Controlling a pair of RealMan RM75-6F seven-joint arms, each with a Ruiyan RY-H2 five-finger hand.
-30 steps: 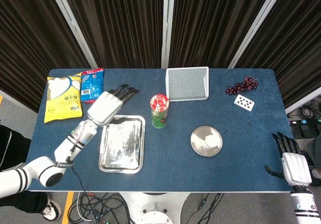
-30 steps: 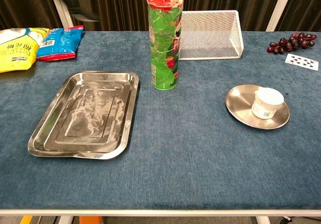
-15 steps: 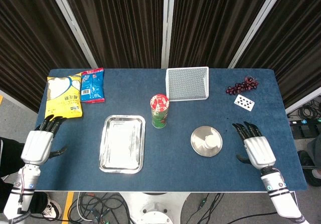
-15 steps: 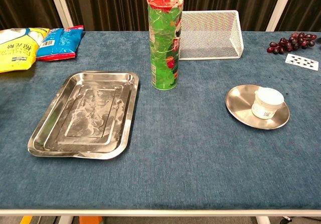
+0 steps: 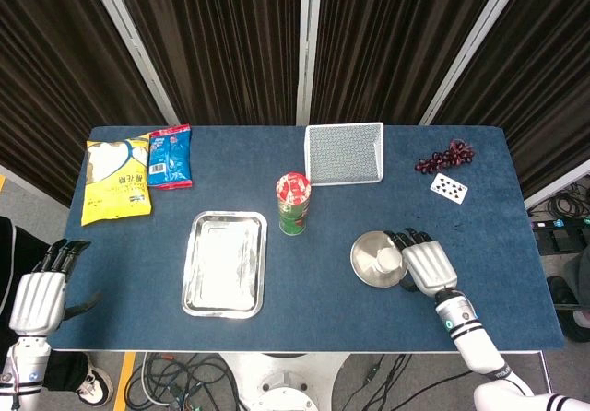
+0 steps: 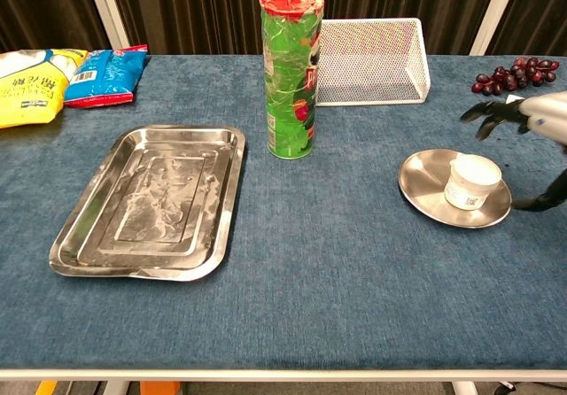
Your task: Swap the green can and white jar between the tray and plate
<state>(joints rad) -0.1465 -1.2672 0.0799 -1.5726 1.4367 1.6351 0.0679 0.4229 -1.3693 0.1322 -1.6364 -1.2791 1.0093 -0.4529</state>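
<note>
The right robot hand (image 5: 426, 264), fingers spread wide, is held just right of the white jar (image 5: 388, 260); nothing is gripped.

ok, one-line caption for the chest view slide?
Right hand open beside the white jar on the plate; green can off the tray.

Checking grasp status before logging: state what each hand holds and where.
Nothing is held. The right hand is open beside the white jar on the plate; the left hand is open off the table.
</note>
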